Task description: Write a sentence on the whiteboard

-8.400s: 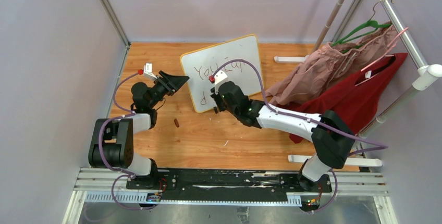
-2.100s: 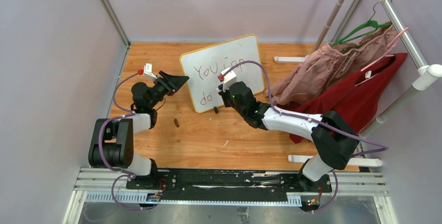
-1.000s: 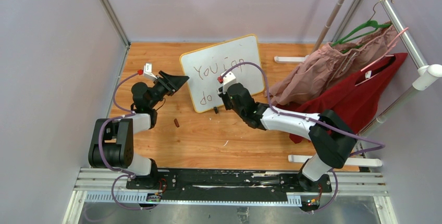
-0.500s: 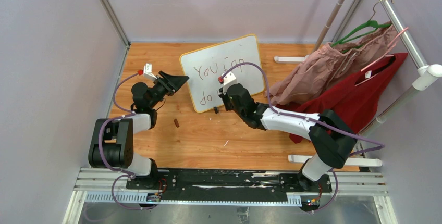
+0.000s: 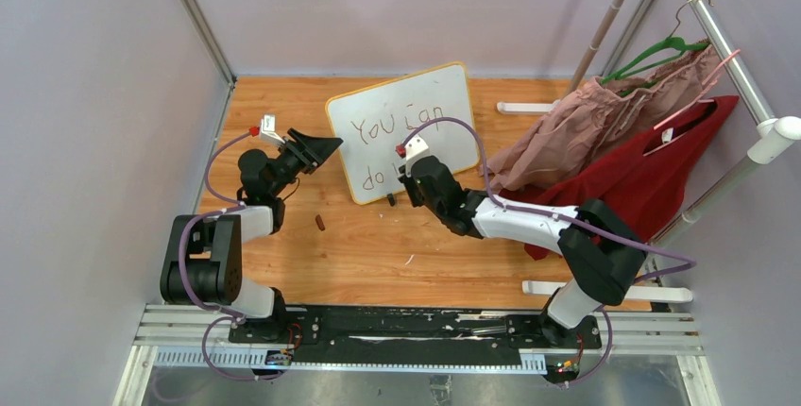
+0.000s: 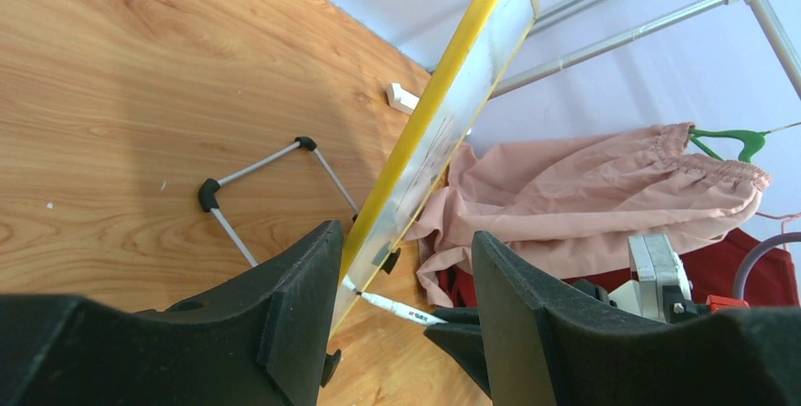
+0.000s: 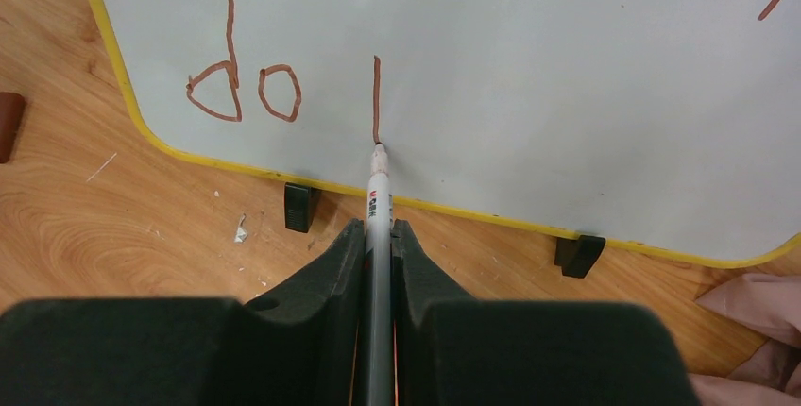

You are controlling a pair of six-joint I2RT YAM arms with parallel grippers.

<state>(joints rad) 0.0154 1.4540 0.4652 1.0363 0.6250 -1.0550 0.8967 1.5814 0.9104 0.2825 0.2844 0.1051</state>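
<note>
Bottom centre, our right gripper (image 7: pixel 378 231) clenches a slim grey marker pen (image 7: pixel 378 200), tip touching the white yellow-framed whiteboard (image 7: pixel 567 66) across the upper frame, below a stroke right of the brown handwritten sentence's (image 7: pixel 244 90) "do". Our left gripper (image 6: pixel 404 236), released, stays beside the board's left edge.

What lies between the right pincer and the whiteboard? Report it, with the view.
A marker, held in the right pincer, its tip touching the whiteboard at a stroke's lower end; right wrist view.

White whiteboard (image 7: pixel 567 66), yellow frame (image 7: pixel 103 19) — reddish-brown sentence (image 7: pixel 230 66), black feet (image 7: pixel 298 208), grey marker (image 7: pixel 378 227), orange wood-grain table (image 7: pixel 113 227).
</note>
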